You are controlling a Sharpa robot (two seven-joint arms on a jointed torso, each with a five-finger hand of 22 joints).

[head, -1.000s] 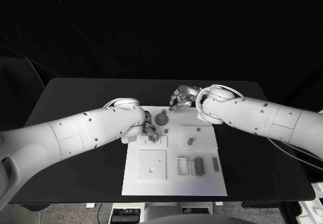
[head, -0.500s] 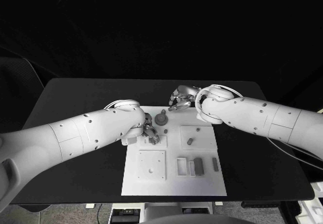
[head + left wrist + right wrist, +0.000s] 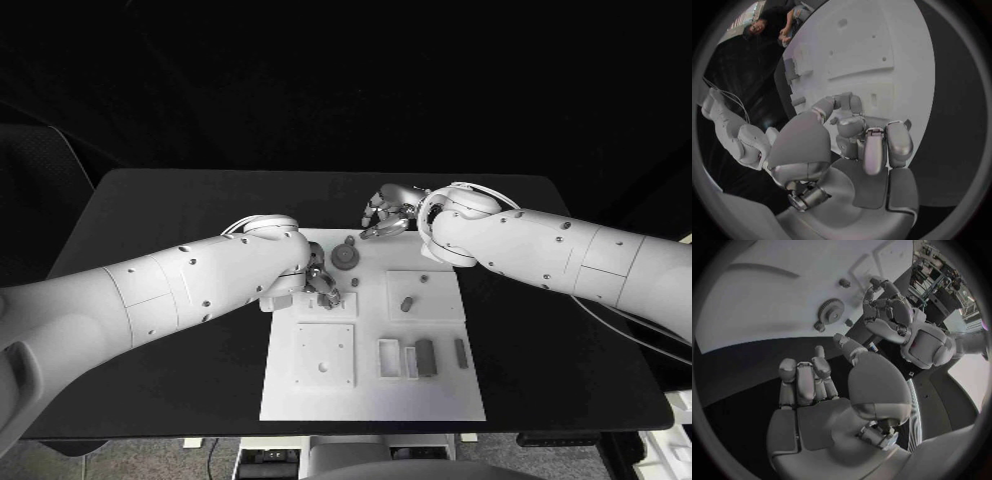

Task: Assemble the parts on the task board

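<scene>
Head view: hardly shifting from the earlier frames, left hand (image 3: 320, 283) hovering with curled fingers at the task board (image 3: 372, 400)'s upper-left corner, beside the gear (image 3: 346, 254), right hand (image 3: 387, 212) hanging just above the board's top edge. Left wrist view: fingers (image 3: 873, 150) bending inward over the white board (image 3: 879, 45), hold unclear. Right wrist view: right hand (image 3: 817, 390) lying loosely curled and holding nothing, gear (image 3: 829, 310) sitting on the board toward upper centre.

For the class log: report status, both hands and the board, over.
Left hand curled over the task board, hold unclear. Right hand past the board's far edge, fingers curled, nothing seen held. Gear lies on the board between them.
</scene>
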